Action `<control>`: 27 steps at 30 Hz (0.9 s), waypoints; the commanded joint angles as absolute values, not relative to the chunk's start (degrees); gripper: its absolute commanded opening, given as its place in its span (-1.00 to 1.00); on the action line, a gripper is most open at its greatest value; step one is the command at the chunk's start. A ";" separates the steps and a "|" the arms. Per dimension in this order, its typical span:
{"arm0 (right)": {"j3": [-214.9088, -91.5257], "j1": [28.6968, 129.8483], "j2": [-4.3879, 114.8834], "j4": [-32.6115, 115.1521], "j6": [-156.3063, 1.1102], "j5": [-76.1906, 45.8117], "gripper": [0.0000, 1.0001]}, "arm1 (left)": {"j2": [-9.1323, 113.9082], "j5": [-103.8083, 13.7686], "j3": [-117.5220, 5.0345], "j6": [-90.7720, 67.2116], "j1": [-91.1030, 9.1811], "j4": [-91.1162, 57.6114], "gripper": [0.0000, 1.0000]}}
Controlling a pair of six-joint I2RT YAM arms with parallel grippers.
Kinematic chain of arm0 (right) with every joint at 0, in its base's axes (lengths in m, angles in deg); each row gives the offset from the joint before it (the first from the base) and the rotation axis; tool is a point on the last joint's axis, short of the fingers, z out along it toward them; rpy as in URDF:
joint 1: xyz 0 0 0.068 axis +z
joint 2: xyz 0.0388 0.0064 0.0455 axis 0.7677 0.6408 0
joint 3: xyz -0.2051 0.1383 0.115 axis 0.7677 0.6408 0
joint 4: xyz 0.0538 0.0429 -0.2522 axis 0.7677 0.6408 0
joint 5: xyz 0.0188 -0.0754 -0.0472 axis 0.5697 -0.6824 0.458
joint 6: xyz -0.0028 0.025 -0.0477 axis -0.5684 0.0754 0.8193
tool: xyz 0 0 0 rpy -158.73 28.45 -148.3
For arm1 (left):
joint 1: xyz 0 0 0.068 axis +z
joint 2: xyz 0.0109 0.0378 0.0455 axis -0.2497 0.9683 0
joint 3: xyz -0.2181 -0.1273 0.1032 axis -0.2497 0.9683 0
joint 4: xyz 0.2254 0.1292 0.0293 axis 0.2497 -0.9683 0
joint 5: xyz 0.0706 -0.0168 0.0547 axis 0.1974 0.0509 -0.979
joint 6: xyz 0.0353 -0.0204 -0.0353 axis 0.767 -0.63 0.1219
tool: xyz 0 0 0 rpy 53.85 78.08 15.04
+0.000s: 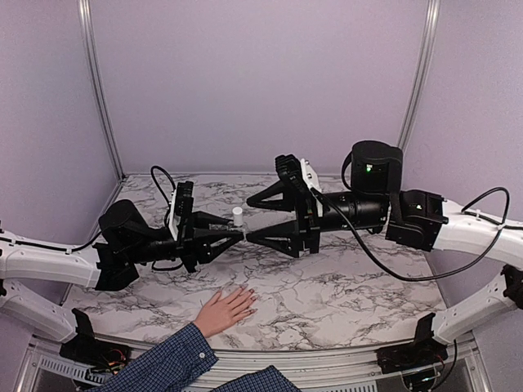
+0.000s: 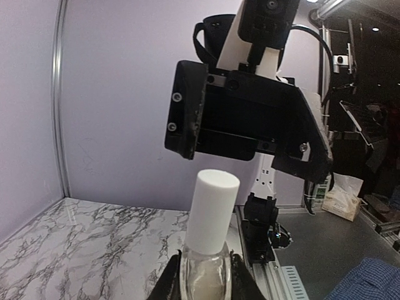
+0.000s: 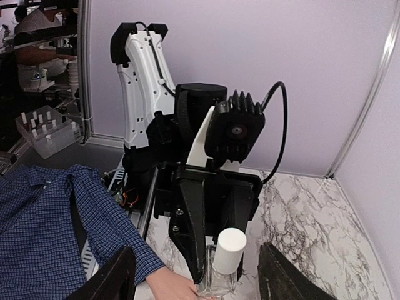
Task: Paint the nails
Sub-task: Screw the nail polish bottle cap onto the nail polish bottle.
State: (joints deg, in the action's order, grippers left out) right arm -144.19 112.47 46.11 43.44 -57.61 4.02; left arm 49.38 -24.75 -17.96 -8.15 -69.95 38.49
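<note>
A clear nail polish bottle with a white cap [image 1: 237,216] is held upright above the marble table [image 1: 343,286]. My left gripper [image 1: 235,233] is shut on its glass body, as the left wrist view [image 2: 205,278] shows, below the cap [image 2: 212,209]. My right gripper [image 1: 248,219] is open wide, one finger on each side of the cap, not touching it. In the right wrist view the bottle [image 3: 219,282] sits between my right fingers [image 3: 111,278]. A light-skinned hand [image 1: 224,311] with a blue plaid sleeve [image 1: 163,364] lies flat on the table's near edge; its nails are too small to make out.
Purple walls with aluminium posts [image 1: 96,90] close in the table on three sides. A black cable [image 1: 392,273] droops from the right arm over the table. The right wrist view shows a clear box of small bottles [image 3: 44,130] outside the cell.
</note>
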 commanded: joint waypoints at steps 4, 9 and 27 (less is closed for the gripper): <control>-150.52 112.23 48.17 51.14 -51.88 17.09 0.23 | 50.55 -7.14 -21.72 -12.11 -70.13 41.35 -1.00; -152.60 113.34 50.13 53.43 -50.27 18.28 0.18 | 51.99 -4.71 -22.64 -13.06 -70.62 41.35 -1.00; -154.40 115.45 51.62 56.12 -48.32 14.57 -0.44 | 52.60 -5.55 -22.88 -12.34 -70.80 40.34 -1.00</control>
